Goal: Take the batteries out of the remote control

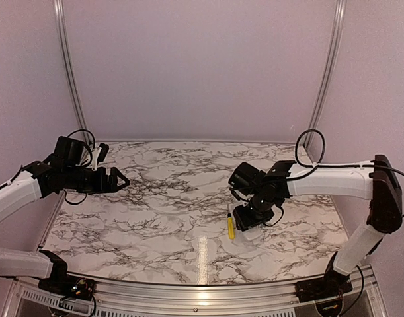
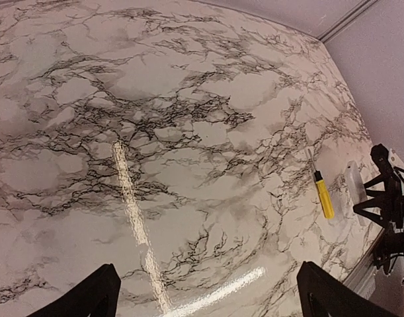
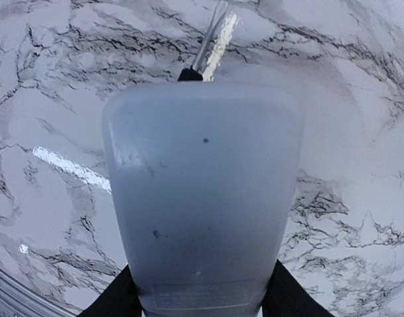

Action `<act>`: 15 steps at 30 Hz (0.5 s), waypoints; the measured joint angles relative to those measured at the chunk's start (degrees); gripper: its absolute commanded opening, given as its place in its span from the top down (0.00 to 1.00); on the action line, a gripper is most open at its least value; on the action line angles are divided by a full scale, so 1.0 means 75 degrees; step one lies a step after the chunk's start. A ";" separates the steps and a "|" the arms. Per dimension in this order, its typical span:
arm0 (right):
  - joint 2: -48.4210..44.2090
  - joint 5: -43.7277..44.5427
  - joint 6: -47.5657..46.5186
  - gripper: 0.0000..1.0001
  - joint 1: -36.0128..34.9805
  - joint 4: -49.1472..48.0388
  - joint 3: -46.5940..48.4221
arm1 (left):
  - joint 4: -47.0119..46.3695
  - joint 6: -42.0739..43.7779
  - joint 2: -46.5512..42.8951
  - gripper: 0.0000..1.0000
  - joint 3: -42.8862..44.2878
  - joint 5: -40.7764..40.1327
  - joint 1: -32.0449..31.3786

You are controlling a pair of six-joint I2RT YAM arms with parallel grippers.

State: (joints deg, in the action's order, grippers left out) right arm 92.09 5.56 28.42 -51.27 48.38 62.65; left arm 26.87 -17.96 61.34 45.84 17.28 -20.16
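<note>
Pinches white remote control (image 3: 202,191) at lower centre of frame between right gripper (image 3: 202,300) fingers, long axis running up-frame toward screwdriver (image 3: 192,74); holds left gripper (image 2: 211,290) spread wide, well apart.

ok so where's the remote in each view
top external: right of centre, remote only a pale sliver
left wrist: far right, pale bar near the edge
right wrist: fills the middle
shared landmark: yellow screwdriver beside it; right wrist shows only its metal shaft
</note>
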 measured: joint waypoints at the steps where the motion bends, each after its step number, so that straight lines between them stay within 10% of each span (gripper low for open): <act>1: 0.0117 -0.0003 -0.0087 0.66 0.0000 0.0015 0.0236 | 0.0003 -0.0038 0.0035 0.02 0.0108 0.0181 0.0000; 15: 0.1317 -0.0283 -0.1632 0.67 0.0000 -0.0114 0.3089 | -0.0976 -0.1553 0.0909 0.13 0.0408 0.2760 -0.0306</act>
State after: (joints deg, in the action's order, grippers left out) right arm 101.97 3.44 16.19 -51.27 47.53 85.82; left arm 19.55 -29.61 68.16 48.90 37.98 -22.46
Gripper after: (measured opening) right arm 0.554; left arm 0.886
